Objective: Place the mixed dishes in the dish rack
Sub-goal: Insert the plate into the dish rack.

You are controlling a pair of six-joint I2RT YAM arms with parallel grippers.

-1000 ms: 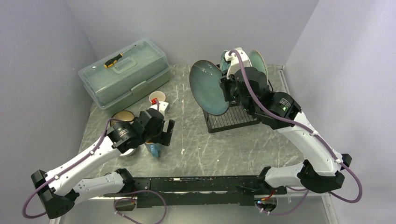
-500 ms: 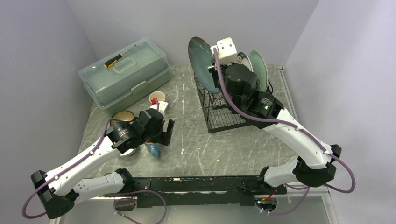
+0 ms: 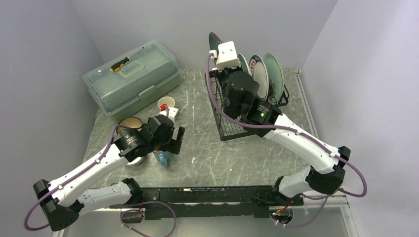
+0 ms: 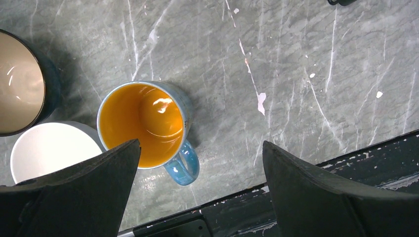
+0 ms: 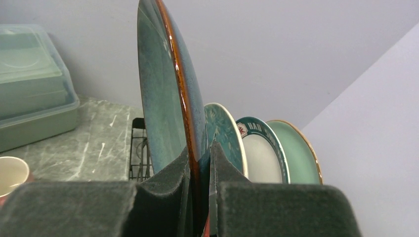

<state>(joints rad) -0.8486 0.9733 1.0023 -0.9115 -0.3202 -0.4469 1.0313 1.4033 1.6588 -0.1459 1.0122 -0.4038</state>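
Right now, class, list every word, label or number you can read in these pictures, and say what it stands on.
On the white plate, pale capital letters run along the dark rim: too blurred and cut off to read.
No other writing, number or sign can be read in any view.

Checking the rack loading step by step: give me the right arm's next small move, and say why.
Probably lower the teal plate straight down into the dish rack. The right gripper is shut on its rim, holding it upright beside the patterned plate standing in the rack. The held plate's bottom edge is hidden, so I can't confirm it is seated between the wires, and letting go now looks premature.
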